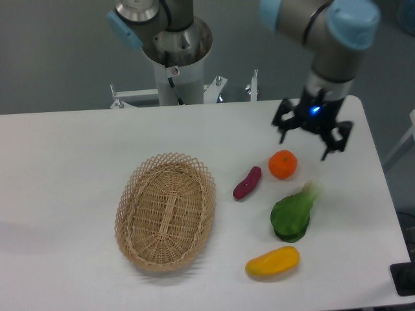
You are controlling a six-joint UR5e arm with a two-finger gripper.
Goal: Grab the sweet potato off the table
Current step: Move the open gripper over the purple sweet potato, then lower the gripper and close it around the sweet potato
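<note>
The worktop (78, 162) runs out of the picture at the left and bottom edges. The arm (324, 26) is cut off by the top edge, as is its grey base column (178, 45). A dark object (403, 280) at the lower right corner is cropped and too partial to identify.

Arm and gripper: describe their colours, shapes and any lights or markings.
The arm is made of grey metallic tubes with light blue caps at the joints. The gripper is black with two slim dark fingers, and a small blue light glows on its body.
</note>
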